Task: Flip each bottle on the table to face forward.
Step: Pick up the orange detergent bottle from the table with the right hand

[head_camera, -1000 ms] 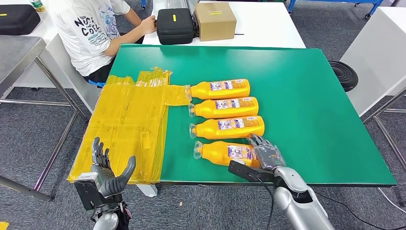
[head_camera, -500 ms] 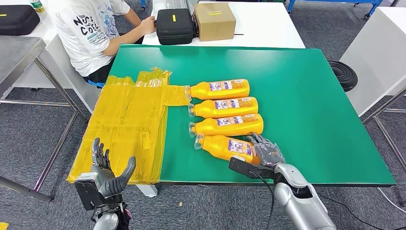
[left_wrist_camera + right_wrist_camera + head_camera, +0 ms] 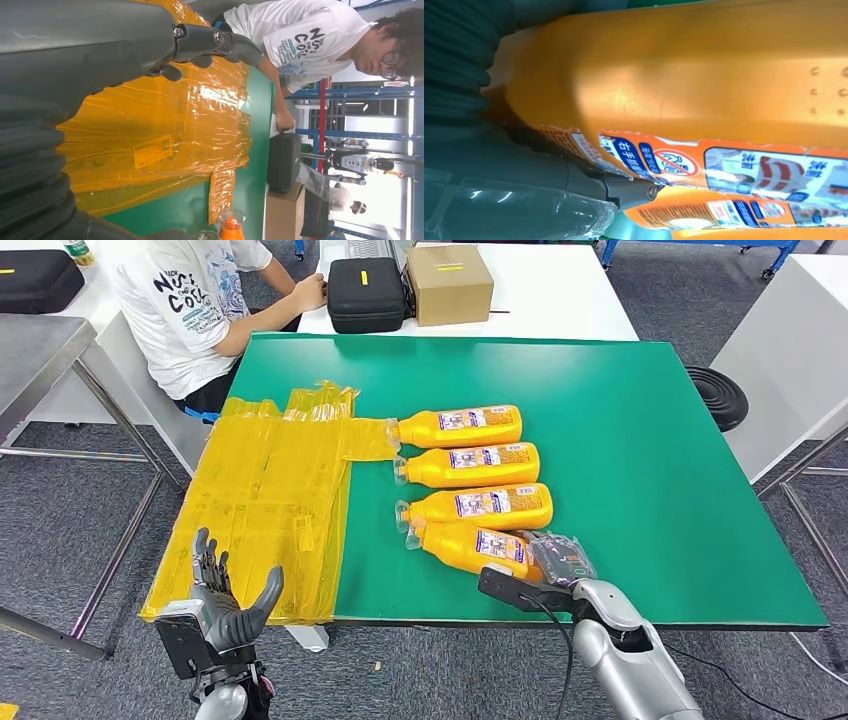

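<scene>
Four orange bottles lie in a row on the green counter (image 3: 640, 440), the nearest bottle (image 3: 475, 548) gripped at its base by the right robot hand (image 3: 556, 558), while the left robot hand (image 3: 222, 592) hangs spread, holding nothing, beside one yellow plastic sheet (image 3: 270, 495).

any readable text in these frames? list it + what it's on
"NOT COOL" (partly folded, uncertain): print on the person's white T-shirt.
Bottle labels: too small to read in the head view.
Label on the bottle held by the right hand: Chinese characters and a prohibition sign, too blurred to read.
Cardboard box: yellow tape, no readable text.
</scene>
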Robot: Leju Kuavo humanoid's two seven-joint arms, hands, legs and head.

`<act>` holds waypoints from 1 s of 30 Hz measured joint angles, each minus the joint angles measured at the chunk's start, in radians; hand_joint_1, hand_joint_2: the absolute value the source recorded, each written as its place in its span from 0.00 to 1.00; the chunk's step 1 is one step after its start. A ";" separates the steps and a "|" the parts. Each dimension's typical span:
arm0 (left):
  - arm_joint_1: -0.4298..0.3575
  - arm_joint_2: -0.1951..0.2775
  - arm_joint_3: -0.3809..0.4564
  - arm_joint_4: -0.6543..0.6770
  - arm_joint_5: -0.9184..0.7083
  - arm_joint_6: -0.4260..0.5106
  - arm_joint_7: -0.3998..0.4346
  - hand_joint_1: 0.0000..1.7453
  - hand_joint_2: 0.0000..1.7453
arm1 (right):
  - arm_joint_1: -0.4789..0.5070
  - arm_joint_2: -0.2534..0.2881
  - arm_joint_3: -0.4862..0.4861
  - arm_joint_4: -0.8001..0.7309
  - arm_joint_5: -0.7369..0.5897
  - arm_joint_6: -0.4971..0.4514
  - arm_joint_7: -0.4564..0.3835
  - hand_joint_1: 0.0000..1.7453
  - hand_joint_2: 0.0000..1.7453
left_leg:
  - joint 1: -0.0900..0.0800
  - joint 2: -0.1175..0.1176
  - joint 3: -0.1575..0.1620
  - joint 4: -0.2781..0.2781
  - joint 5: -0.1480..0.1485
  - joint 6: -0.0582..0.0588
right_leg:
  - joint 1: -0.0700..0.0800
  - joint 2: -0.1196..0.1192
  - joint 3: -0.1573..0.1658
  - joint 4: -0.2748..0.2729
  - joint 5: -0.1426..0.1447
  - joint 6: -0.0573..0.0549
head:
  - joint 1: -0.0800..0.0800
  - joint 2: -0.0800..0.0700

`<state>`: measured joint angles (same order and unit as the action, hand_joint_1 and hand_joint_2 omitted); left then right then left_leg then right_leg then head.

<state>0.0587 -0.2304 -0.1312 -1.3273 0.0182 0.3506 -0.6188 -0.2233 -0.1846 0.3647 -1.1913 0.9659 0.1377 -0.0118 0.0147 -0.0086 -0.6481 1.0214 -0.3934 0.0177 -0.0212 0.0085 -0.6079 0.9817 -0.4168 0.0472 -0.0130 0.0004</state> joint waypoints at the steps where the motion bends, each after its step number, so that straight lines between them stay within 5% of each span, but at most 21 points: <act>1: 0.000 0.000 0.000 0.000 0.002 0.000 0.000 0.00 1.00 | 0.000 0.000 0.000 0.000 0.000 0.000 0.000 1.00 1.00 | 0.000 0.000 0.000 0.000 0.000 0.000 | 0.000 0.000 0.000 0.000 0.000 0.000 | 0.000 0.000; 30: 0.009 0.000 0.000 0.000 0.009 0.013 -0.006 0.00 1.00 | -0.015 0.015 0.006 0.039 -0.097 -0.084 -0.098 1.00 1.00 | 0.000 0.001 0.008 0.000 -0.003 0.000 | 0.000 0.001 0.009 -0.001 -0.001 -0.001 | 0.000 0.000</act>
<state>0.0675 -0.2304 -0.1308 -1.3272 0.0271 0.3639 -0.6252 -0.2383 -0.1694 0.3712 -1.1528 0.8686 0.0538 -0.1095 0.0146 -0.0072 -0.6402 1.0212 -0.3961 0.0175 -0.0211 0.0099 -0.5991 0.9812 -0.4181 0.0466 -0.0126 0.0004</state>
